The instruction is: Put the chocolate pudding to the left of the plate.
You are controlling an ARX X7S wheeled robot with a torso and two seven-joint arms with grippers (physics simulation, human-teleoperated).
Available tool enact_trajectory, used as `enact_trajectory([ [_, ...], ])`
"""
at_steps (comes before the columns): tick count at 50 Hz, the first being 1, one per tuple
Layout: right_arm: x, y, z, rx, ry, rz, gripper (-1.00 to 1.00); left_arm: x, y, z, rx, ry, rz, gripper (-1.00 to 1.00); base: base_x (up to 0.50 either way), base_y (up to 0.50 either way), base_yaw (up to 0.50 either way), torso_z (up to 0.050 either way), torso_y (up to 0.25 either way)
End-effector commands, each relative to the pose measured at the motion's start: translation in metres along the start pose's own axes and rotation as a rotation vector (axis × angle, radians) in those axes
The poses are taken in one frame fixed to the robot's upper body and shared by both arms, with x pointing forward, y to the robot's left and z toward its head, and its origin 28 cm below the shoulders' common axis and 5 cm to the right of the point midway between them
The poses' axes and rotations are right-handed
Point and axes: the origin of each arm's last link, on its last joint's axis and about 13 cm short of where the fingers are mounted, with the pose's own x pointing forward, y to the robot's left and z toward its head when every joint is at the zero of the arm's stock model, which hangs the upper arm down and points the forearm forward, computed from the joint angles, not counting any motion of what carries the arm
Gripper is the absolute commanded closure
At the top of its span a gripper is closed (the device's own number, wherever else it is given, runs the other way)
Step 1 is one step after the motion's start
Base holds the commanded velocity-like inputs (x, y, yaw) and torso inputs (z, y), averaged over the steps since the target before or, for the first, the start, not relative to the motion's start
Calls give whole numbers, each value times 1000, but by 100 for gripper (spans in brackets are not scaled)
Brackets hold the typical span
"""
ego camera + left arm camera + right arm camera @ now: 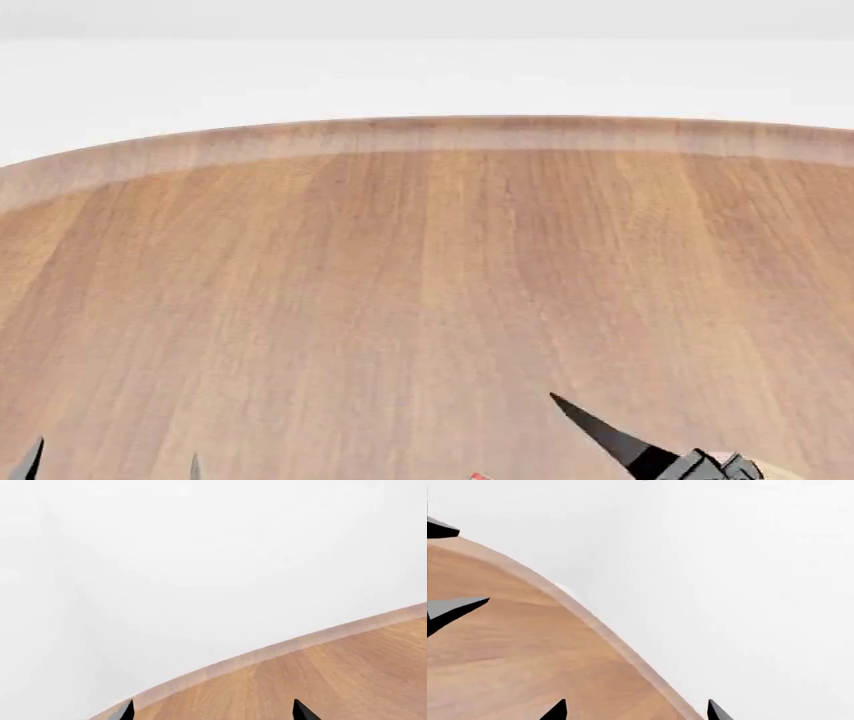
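Note:
The chocolate pudding and the plate do not show as such in any view. Only a tiny red speck sits at the bottom edge of the head view, and I cannot tell what it is. My left gripper is open and empty over the wooden table, near its rim. Its two tips also show at the head view's lower left. My right gripper is open and empty, its tips straddling the table's rim. One of its fingers shows at the head view's lower right.
The round wooden table fills the head view, with its pale rim at the far side. Beyond it there is only plain white background. The left gripper's fingers show in the right wrist view.

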Motion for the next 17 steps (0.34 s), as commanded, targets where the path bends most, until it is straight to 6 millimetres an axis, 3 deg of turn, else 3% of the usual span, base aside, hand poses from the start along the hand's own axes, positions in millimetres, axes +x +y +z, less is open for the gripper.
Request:
enact_trajectory([
  [1, -3, 33, -6, -41, 11, -505, -100, -2, 10, 9, -1, -81, 82, -100, 0, 0, 0, 0, 0],
  [6, -7, 59, -8, -75, -18, -632, -100, -7, 16, 19, -10, -127, 118, -100, 0, 0, 0, 0, 0],
  [12, -8, 73, -5, 20, -47, -634, -100, -10, 18, 24, 85, -192, 225, -100, 0, 0, 0, 0, 0],
  [17, -10, 79, -4, 69, -65, -643, -100, -12, 19, 26, 55, -214, 233, -100, 0, 0, 0, 0, 0],
])
